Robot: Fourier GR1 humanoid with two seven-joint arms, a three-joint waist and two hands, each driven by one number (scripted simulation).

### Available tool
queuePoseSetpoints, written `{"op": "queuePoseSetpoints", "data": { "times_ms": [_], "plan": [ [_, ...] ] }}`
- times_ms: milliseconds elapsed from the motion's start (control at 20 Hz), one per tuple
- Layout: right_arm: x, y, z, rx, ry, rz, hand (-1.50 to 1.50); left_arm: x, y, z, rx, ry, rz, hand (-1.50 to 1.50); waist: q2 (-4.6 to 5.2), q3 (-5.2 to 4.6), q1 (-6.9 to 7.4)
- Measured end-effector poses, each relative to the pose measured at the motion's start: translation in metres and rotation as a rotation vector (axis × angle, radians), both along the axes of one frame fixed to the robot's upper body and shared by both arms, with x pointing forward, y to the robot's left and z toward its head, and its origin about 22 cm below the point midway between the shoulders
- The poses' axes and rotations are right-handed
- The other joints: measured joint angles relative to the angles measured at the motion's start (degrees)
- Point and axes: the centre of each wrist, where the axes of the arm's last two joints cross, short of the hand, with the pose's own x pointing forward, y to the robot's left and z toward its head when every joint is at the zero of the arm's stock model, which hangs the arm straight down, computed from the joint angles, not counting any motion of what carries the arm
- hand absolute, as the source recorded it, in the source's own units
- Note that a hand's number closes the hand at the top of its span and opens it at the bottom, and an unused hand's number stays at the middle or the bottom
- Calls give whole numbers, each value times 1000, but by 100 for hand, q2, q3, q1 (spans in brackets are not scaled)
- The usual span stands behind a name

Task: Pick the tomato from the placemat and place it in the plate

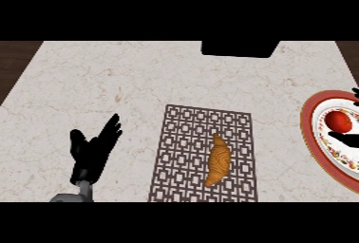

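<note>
The red tomato point(340, 122) lies in the plate point(308, 124), a white plate with a red rim and patterned border at the right edge of the view. My right hand point(345, 138) shows only as black fingers at that edge: one lies just below the tomato, another tip shows above it. The fingers are spread wider than the tomato and do not close on it. The brown lattice placemat point(186, 156) lies at the centre. My left hand point(95, 147) rests open at the lower left, fingers up, away from the mat.
A golden croissant point(219, 160) lies on the placemat's right half. A black box point(236, 48) stands at the counter's far edge. Dark floor shows beyond the pale marble counter at the upper left and upper right corners.
</note>
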Motion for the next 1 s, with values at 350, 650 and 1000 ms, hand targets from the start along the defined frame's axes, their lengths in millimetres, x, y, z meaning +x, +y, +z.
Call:
{"op": "queuePoseSetpoints", "data": {
  "times_ms": [350,650,1000],
  "plan": [
    [12,-3,4,228,-161,30,-150,4,3,2,7,-4,16,0,-6,3,-89],
    [-16,-46,19,375,-175,18,-150,-1,2,-4,1,3,24,0,-10,0,-140],
    [-57,-80,27,423,-75,47,-150,-4,4,-6,4,5,41,0,-25,7,-218]
  ]
}}
